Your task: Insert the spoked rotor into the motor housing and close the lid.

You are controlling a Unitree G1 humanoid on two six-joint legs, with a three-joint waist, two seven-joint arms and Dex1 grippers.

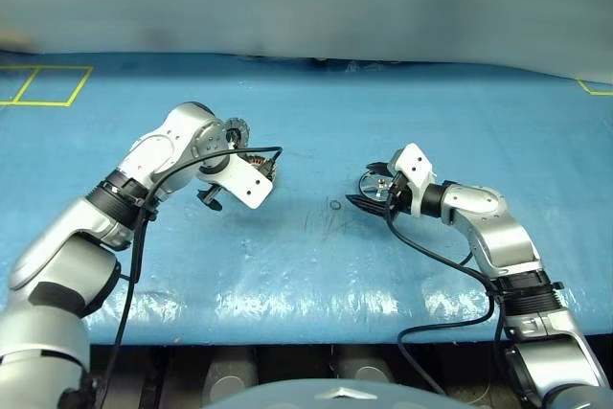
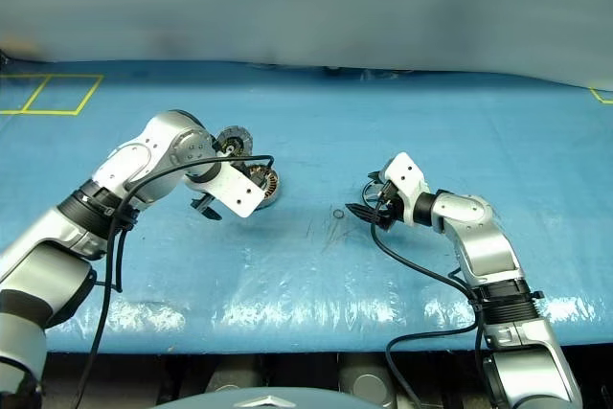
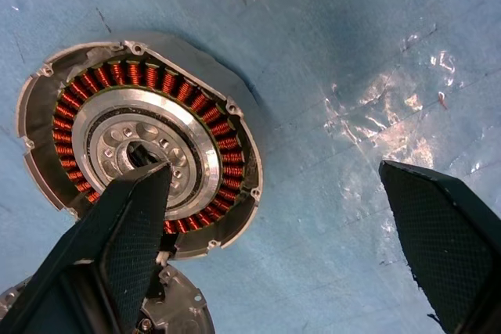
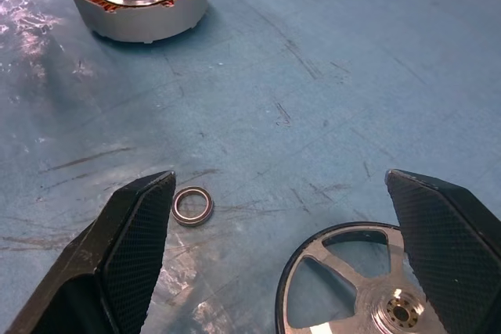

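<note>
Left wrist view looks straight down on the motor housing (image 3: pixel 141 142), lying flat on the blue table cover (image 3: pixel 352 52) with its ring of copper windings up and nothing in its centre yet. The left gripper (image 3: pixel 293 217) hangs over it with its fingers wide apart, holding nothing; one finger (image 3: pixel 129 232) crosses the housing's hub. The grey lid (image 2: pixel 231 138) stands open at the housing's far edge, still joined to it.

Between the two arms a small loose metal ring (image 4: pixel 191 205) lies on the cover, well apart from the housing.

Further right, the spoked rotor (image 4: pixel 352 287) lies flat just in front of the right gripper (image 4: pixel 290 256), whose fingers are also spread wide and empty.

My guess is that the rotor is light, rigid and slick, a thin hoop that would slip if pinched on its polished face; gripping across the rim or on a spoke near the hub looks safest. The housing is probably heavy enough to stay put, but its windings should not be touched.

Count: one housing, one lid, one rotor, one small ring, two grippers.
</note>
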